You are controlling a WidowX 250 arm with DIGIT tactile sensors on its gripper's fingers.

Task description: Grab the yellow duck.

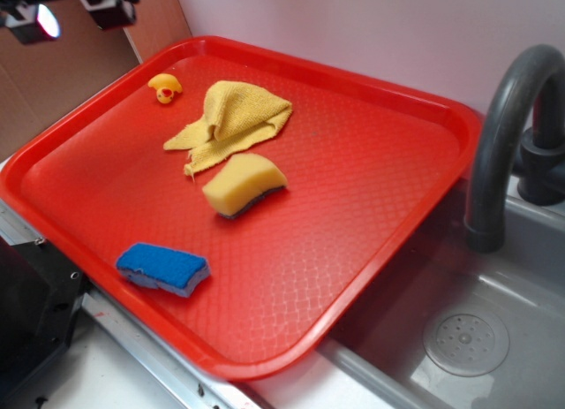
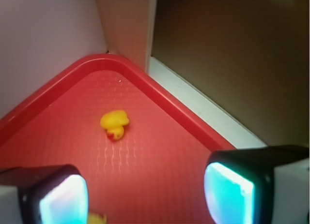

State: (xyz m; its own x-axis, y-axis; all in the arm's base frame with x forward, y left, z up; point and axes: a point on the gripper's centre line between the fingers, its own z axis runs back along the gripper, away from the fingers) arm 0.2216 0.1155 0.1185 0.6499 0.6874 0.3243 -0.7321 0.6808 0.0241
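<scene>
**Gripper high above the duck, nothing held**

Your gripper (image 2: pixel 145 195) hangs wide open and empty, well above the red tray (image 1: pixel 371 276). The yellow duck (image 2: pixel 115 123) lies near the tray's far corner, close to the raised rim and well apart from the yellow cloth (image 1: pixel 231 122). It seems tipped over; in the wrist view its beak points toward the gripper. Its long axis is hard to judge. Descend off-centre and a finger could nudge the duck away, or catch the rim.
</scene>
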